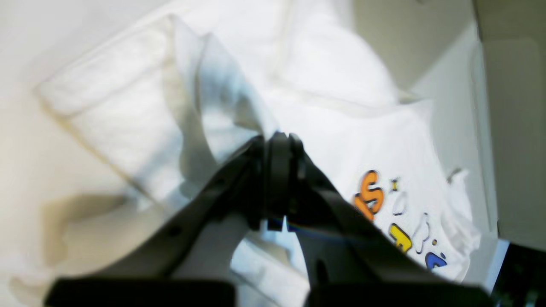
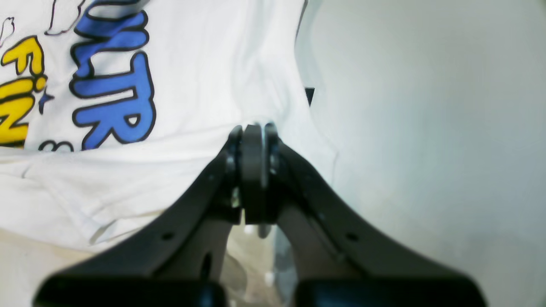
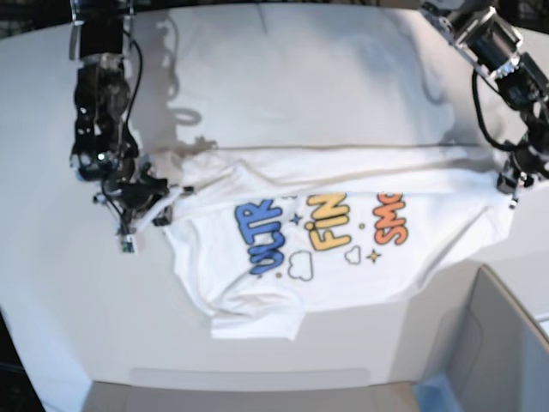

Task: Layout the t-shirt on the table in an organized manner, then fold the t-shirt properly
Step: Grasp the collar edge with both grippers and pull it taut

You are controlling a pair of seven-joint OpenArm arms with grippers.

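The white t-shirt (image 3: 326,266) lies print-up on the white table (image 3: 283,69), stretched sideways, with a folded band along its upper edge. Its print reads blue, yellow and orange across the middle. My right gripper (image 3: 157,209) is at the shirt's left end in the base view. Its wrist view shows that gripper (image 2: 254,128) shut on a pinch of the t-shirt (image 2: 204,64) beside the blue letters. My left gripper (image 3: 512,182) is at the shirt's right end. In the left wrist view this gripper (image 1: 277,137) is shut on a raised ridge of the t-shirt (image 1: 332,85).
A grey box (image 3: 497,335) stands at the table's near right corner, close to the shirt's lower right part, and the box (image 1: 512,128) also fills the right side of the left wrist view. A small black tag (image 2: 310,96) shows at the fabric's edge.
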